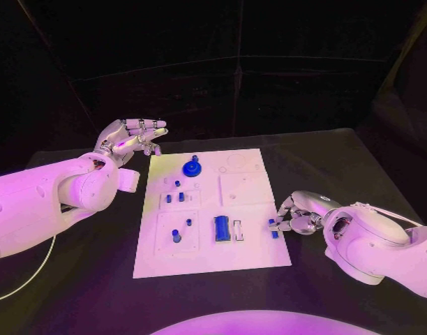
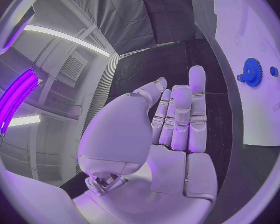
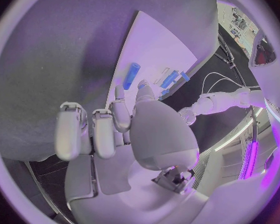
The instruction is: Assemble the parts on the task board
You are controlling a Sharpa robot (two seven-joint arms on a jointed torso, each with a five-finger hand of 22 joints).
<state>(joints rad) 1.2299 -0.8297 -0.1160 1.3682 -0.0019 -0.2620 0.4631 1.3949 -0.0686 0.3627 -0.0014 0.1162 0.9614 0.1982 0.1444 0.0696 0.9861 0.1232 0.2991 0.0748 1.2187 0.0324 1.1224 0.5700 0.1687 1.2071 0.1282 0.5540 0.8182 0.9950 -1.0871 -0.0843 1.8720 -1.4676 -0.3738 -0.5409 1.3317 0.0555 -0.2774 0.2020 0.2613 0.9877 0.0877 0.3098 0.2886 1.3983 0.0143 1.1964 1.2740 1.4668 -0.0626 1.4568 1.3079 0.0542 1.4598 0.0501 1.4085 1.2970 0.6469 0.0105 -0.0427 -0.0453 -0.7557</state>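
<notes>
White, the task board is laid flat at the middle of the black bench. A blue gear is seated near the board's far edge, and a long blue block is set toward its near edge, with smaller blue parts spread between them. The left robot hand is held raised beside the board's far left corner, fingers apart and holding nothing. At the board's right edge, a small blue part lies near the right robot hand.
</notes>
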